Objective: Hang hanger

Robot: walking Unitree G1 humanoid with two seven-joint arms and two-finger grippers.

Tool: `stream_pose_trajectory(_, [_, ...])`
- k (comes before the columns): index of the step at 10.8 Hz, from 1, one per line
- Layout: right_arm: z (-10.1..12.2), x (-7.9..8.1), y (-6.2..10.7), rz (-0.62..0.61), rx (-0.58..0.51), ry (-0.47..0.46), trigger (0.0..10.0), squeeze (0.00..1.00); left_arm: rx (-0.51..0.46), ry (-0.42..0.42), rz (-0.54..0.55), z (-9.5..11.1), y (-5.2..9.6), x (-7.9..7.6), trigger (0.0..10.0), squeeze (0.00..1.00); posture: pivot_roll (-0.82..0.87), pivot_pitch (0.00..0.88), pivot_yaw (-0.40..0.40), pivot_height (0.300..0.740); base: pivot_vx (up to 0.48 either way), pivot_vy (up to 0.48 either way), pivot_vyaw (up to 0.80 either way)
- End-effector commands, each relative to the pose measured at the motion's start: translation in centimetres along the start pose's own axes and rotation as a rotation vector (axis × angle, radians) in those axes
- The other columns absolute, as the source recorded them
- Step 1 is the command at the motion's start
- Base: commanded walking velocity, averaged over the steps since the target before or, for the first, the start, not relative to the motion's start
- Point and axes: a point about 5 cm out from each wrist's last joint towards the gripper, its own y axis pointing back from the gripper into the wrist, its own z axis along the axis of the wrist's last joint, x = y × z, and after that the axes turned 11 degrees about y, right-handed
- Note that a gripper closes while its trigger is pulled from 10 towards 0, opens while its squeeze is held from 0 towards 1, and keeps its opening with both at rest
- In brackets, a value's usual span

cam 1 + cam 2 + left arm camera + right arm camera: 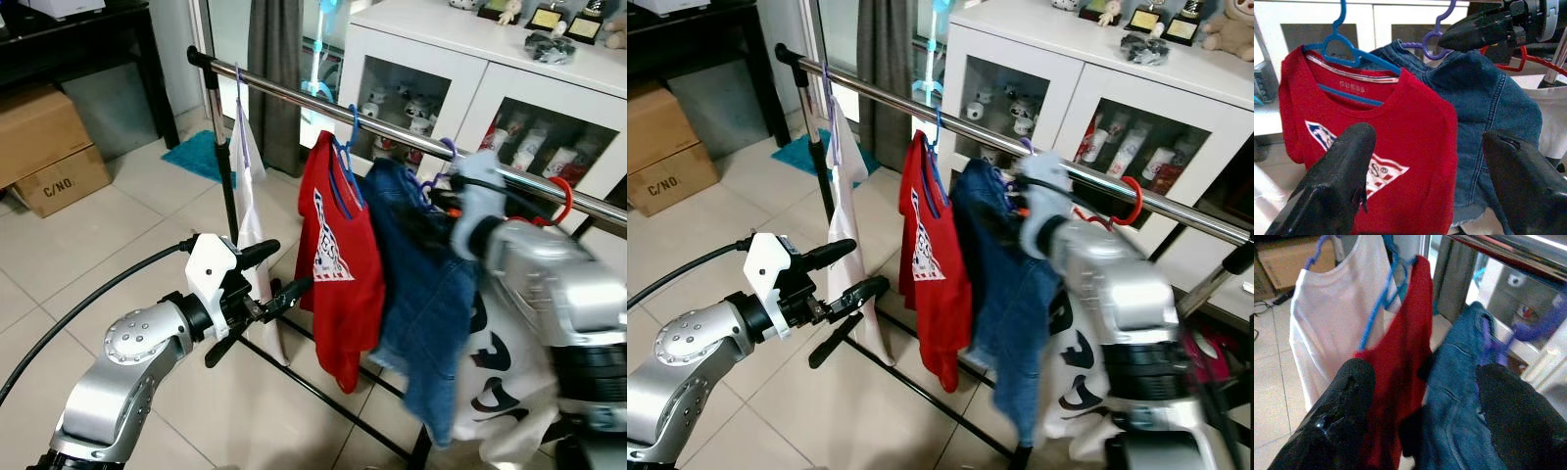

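A chrome rail [392, 122] carries several hangers. A purple one holds a white shirt [250, 176]. A blue hanger [345, 157] holds a red T-shirt [343, 264]. Another purple hanger [1432, 44] holds a denim jacket [426, 294], and a red hanger [563, 196] holds a white printed shirt [500, 382]. My right gripper [1425, 396] is up at the rail beside the denim jacket's purple hook, blurred in the eye views, open with nothing held. My left gripper [279, 272] is open, low and in front of the red T-shirt.
A white glass-door cabinet [470, 59] stands right behind the rail. Cardboard boxes [44, 147] sit at the far left under a black table. The rack's black base bar [323, 392] runs across the tiled floor. A grey curtain [274, 59] hangs behind.
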Motion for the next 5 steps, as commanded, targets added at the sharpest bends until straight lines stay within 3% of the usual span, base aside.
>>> stream_pose_trajectory(1, [0.4, -0.4, 0.2, -0.042, 0.014, 0.033, 10.0, 0.97, 0.003, -0.017, -0.016, 0.2, -0.2, 0.0, 10.0, 0.00, 0.00, 0.000, -0.054, 0.740, 0.000, 0.000, 0.00])
stream_pose_trajectory(2, [0.2, -0.4, -0.1, -0.062, 0.027, 0.023, 10.0, 0.00, 0.002, -0.020, -0.017, 0.2, -0.2, 0.1, 10.0, 0.00, 0.00, 0.000, -0.054, 0.740, 0.000, 0.000, 0.00])
stream_pose_trajectory(5, [0.1, -0.2, -2.0, -0.122, -0.001, -0.058, 10.0, 0.00, 0.001, -0.022, -0.020, 0.2, -0.2, 0.1, 10.0, 0.00, 0.00, 0.000, -0.056, 0.740, 0.000, 0.000, 0.00])
